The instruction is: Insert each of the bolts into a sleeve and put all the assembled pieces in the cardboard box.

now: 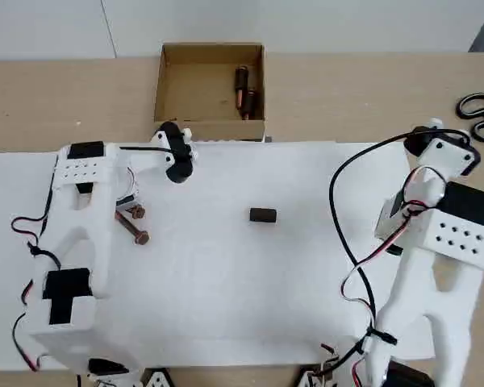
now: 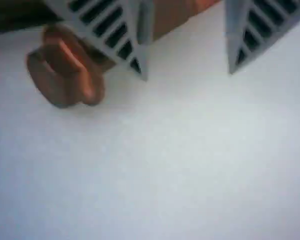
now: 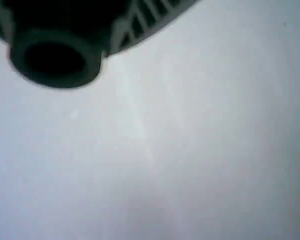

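Bolt (image 2: 65, 75) looks hard, small and smooth; left claw (image 2: 187, 72), spread open, should pinch its thin middle part.

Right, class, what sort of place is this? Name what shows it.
Probably a robotics lab or workshop bench: a white left arm and right arm at a wooden table, bolts and a sleeve on a white mat, a cardboard box behind.
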